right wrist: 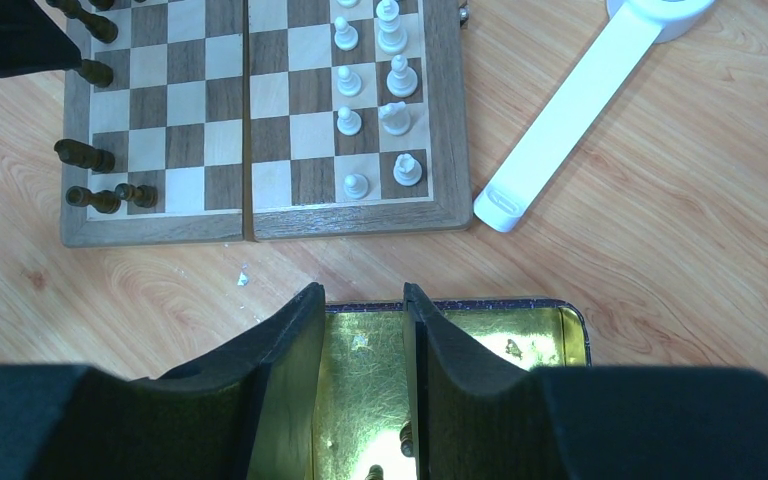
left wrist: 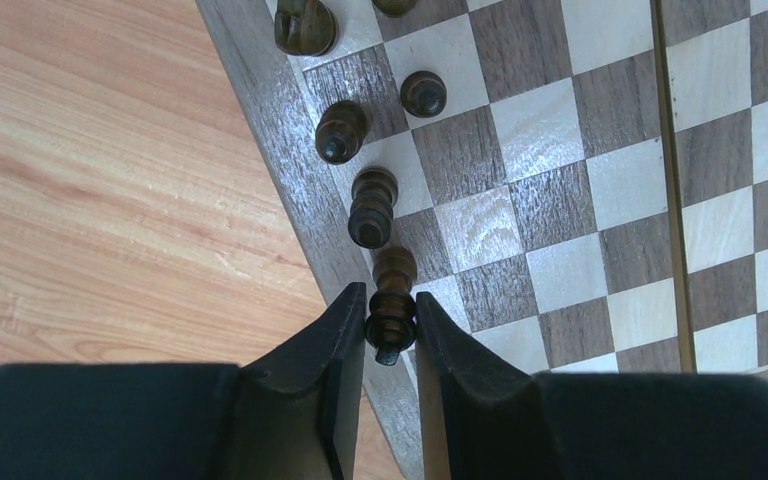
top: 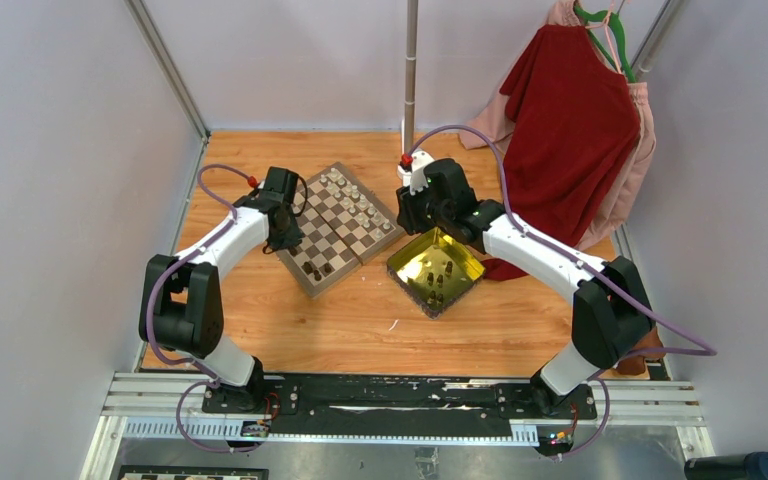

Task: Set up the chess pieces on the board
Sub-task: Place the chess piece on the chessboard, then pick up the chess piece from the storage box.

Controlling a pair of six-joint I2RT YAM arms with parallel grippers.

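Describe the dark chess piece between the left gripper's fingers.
The dark chess piece is glossy brown turned wood with a ringed collar and small top knob. It stands roughly upright at the board's outer row by the rim, in line with other dark pieces. The left gripper clamps its collar from both sides; whether its base touches down is unclear.

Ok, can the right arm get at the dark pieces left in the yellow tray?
Probably yes. The right tool hangs open just over the tray, nothing between its jaws, and the pieces sit below it with nothing covering them.
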